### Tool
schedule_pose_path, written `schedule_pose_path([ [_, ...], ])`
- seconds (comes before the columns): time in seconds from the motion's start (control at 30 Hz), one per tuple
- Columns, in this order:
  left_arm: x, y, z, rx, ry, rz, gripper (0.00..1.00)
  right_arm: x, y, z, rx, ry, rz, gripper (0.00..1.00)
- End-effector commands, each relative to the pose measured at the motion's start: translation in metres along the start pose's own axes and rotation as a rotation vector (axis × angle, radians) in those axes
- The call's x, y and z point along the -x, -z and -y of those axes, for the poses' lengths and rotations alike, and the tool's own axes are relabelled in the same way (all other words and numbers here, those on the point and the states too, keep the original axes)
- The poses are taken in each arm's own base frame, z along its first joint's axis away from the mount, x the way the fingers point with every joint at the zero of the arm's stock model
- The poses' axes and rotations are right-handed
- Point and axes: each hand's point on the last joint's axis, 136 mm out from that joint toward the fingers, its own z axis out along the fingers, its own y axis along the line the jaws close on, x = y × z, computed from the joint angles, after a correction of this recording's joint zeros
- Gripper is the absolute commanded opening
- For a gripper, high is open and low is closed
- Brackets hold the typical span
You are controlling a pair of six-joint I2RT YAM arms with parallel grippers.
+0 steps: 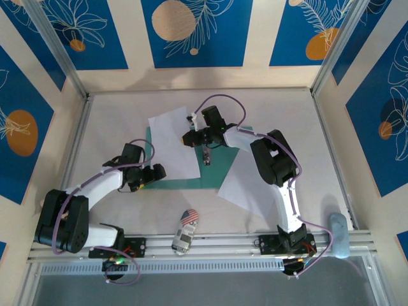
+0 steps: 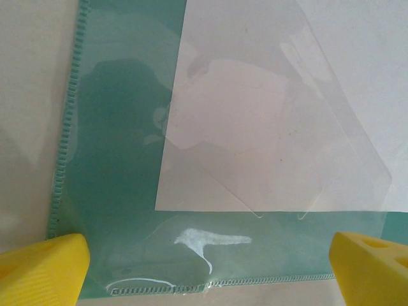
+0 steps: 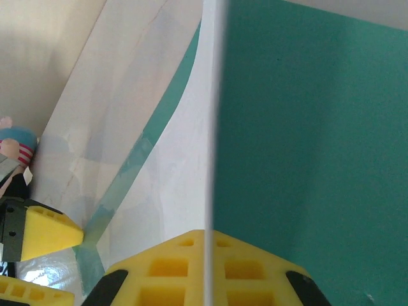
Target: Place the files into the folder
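Observation:
The teal-green folder (image 1: 220, 171) lies flat mid-table. One white file (image 1: 169, 127) sits tilted across its far left part. My right gripper (image 1: 189, 137) is shut on that sheet's right edge; in the right wrist view the yellow fingers (image 3: 166, 274) pinch the thin white sheet (image 3: 208, 127) edge-on, above the green folder (image 3: 306, 127). A second file (image 1: 245, 185) rests on the table at the folder's right. My left gripper (image 1: 150, 175) stands open over the folder's near left corner (image 2: 115, 159), with nothing between its fingers (image 2: 41, 268). A glossy clear layer overlaps the sheet (image 2: 255, 127).
A toy car (image 1: 185, 233) with a flag-patterned roof lies near the front rail between the arm bases. Metal frame posts and patterned walls enclose the table on three sides. A pale blue object (image 1: 338, 233) sits at the front right rail.

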Motion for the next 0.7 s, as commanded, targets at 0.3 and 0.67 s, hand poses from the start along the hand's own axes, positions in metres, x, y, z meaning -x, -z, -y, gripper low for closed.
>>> schedule_pose_path([
  [0.3, -0.0022, -0.0004, -0.0004, -0.005, -0.003, -0.015, 0.97, -0.0125, -0.0065, 0.0008, 0.028, -0.056, -0.006, 0.0],
  [0.67, -0.004, -0.0014, -0.0021, -0.004, 0.001, -0.014, 0.97, -0.0165, -0.0068, -0.0031, 0.049, -0.077, -0.009, 0.0],
])
